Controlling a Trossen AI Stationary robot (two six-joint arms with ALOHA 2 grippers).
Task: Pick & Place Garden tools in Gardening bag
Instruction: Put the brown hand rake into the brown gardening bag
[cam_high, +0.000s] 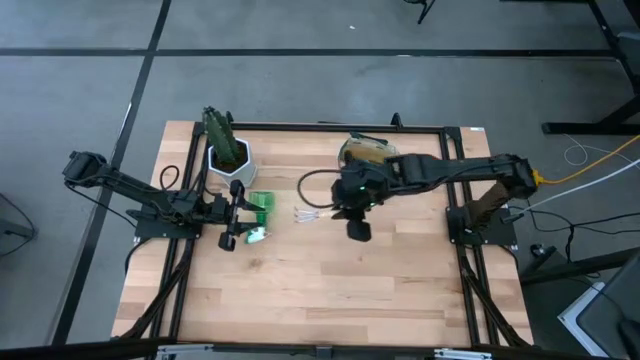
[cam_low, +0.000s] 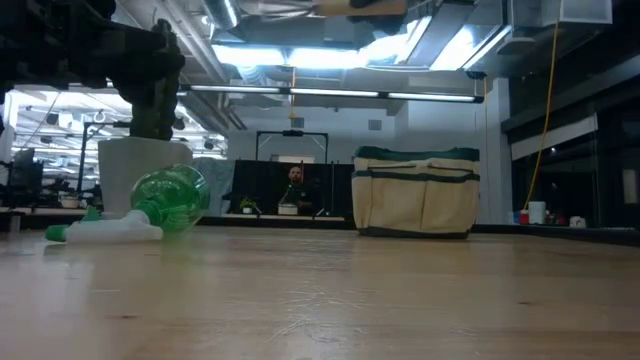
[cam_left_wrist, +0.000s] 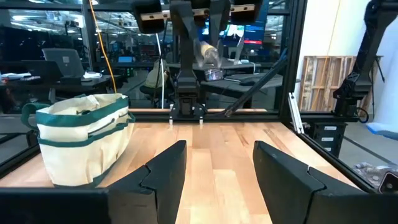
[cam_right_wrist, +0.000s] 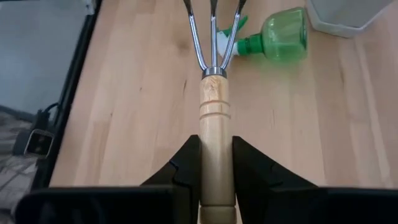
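1. Rake (cam_right_wrist: 212, 74), smooth turned wooden handle and three steel prongs, is clamped in the right gripper (cam_right_wrist: 214, 165), held level mid-table beside the soft canvas bag (cam_high: 363, 151).
2. Left gripper (cam_left_wrist: 214, 180) hovers above the table, fingers spread, by the green bottle (cam_high: 260, 203).

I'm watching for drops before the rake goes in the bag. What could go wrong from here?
The right end effector grips the rake only at its handle end, so it may tilt or slip. The prongs could catch the bag rim. The left end effector sits open by the green bottle and might nudge it.
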